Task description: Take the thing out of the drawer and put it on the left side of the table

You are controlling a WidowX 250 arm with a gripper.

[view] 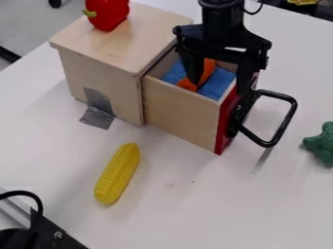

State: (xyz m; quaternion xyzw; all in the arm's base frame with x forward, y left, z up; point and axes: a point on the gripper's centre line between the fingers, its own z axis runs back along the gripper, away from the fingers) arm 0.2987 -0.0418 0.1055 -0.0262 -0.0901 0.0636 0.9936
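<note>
1. Fingers (193,65) released, wide apart; gripper (220,87) over open drawer (179,114).
2. Orange thing (208,70) inside, on blue cloth (220,83).
3. Looks light, probably soft; pinch mid-body, modest squeeze.
4. Cloth may snag; keep tips shallow, clear of red front (226,119).

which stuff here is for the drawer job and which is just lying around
For the job:
orange thing in the drawer
open drawer with blue lining
open pincer over the drawer

Just lying around:
red pepper on the wooden cabinet
yellow corn
green toy
</note>
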